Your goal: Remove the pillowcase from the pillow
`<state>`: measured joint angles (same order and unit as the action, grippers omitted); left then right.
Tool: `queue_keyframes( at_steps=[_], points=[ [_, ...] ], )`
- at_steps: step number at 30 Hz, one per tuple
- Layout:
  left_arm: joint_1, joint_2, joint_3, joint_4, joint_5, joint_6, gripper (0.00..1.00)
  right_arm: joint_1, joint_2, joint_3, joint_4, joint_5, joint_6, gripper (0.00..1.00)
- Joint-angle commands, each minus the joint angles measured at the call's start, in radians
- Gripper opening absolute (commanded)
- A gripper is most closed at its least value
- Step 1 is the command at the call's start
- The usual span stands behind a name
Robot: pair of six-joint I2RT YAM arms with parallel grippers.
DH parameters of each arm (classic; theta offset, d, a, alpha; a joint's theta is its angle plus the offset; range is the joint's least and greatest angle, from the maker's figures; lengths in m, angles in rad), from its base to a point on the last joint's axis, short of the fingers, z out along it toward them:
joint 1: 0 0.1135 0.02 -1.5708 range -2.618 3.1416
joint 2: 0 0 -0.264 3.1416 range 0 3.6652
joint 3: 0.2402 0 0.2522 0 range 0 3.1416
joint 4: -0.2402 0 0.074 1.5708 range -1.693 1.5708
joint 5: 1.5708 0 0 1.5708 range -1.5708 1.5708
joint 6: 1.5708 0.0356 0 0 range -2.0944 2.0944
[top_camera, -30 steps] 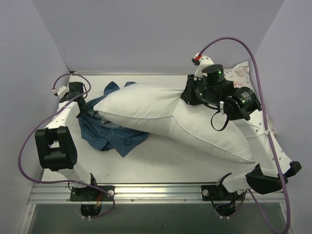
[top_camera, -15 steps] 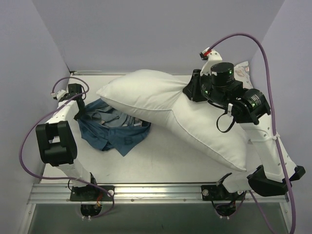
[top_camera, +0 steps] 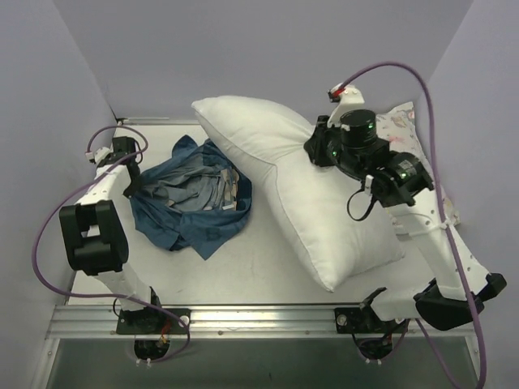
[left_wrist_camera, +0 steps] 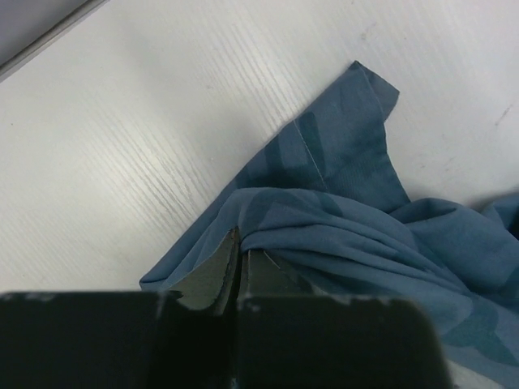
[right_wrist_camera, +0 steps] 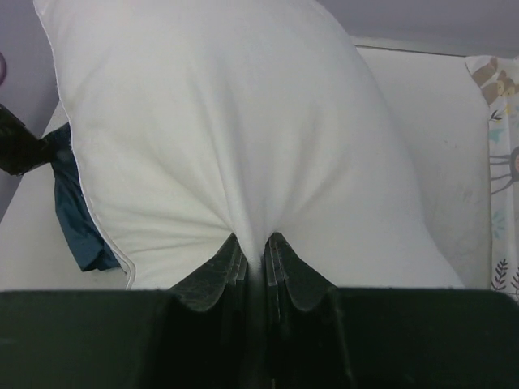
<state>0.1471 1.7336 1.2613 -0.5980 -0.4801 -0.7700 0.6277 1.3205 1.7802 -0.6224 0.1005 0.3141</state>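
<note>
The plain white pillow [top_camera: 284, 174] hangs lifted over the table's middle, free of the teal-blue pillowcase [top_camera: 190, 203]. My right gripper [top_camera: 312, 150] is shut on a pinch of the pillow's fabric, seen close in the right wrist view [right_wrist_camera: 255, 247], with the pillow [right_wrist_camera: 227, 121] filling that view. The pillowcase lies crumpled and open on the table at the left. My left gripper [top_camera: 134, 182] is shut on the pillowcase's edge at its left side; in the left wrist view the gripper [left_wrist_camera: 241, 263] pinches a fold of the pillowcase [left_wrist_camera: 340, 211].
A smaller pillow with pastel animal print [top_camera: 401, 121] lies at the back right, also in the right wrist view [right_wrist_camera: 504, 162]. Purple walls close in the back and sides. The bare white table [top_camera: 243, 267] shows in front of the pillowcase.
My right gripper has lifted and swung the pillow up and to the right, clear of the pillowcase. The pillowcase has slumped open on the table. The left gripper has stayed put.
</note>
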Motion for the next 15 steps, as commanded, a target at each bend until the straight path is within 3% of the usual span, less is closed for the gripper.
queue_keyframes(
  at_steps=[1, 4, 6, 7, 8, 9, 10, 11, 13, 15],
  points=[
    [0.009, -0.097, 0.004, 0.003, 0.072, 0.023, 0.00, -0.003, 0.045, -0.129, 0.283, 0.062, 0.002, 0.00],
    [0.009, -0.152, -0.010, 0.024, 0.148, 0.054, 0.00, 0.000, 0.092, -0.277, 0.453, 0.044, 0.028, 0.00],
    [0.011, -0.178, -0.016, 0.035, 0.199, 0.092, 0.10, 0.012, 0.149, -0.312, 0.489, -0.019, 0.049, 0.00],
    [0.009, -0.202, -0.014, 0.041, 0.227, 0.110, 0.20, 0.024, 0.170, -0.329, 0.500, -0.030, 0.055, 0.00],
    [0.008, -0.218, -0.016, 0.041, 0.250, 0.127, 0.40, 0.036, 0.189, -0.329, 0.506, -0.035, 0.060, 0.03],
    [0.006, -0.235, -0.023, 0.046, 0.291, 0.156, 0.51, 0.064, 0.218, -0.329, 0.506, -0.039, 0.062, 0.09],
    [0.005, -0.276, -0.031, 0.056, 0.313, 0.176, 0.59, 0.076, 0.227, -0.327, 0.507, -0.039, 0.063, 0.19],
    [0.005, -0.299, -0.042, 0.069, 0.346, 0.198, 0.69, 0.085, 0.233, -0.326, 0.506, -0.042, 0.068, 0.41],
    [0.000, -0.360, -0.065, 0.083, 0.440, 0.257, 0.75, 0.096, 0.235, -0.323, 0.497, -0.068, 0.091, 0.59],
    [-0.027, -0.402, -0.091, 0.089, 0.541, 0.316, 0.79, 0.095, 0.217, -0.315, 0.468, -0.091, 0.103, 0.86]
  ],
)
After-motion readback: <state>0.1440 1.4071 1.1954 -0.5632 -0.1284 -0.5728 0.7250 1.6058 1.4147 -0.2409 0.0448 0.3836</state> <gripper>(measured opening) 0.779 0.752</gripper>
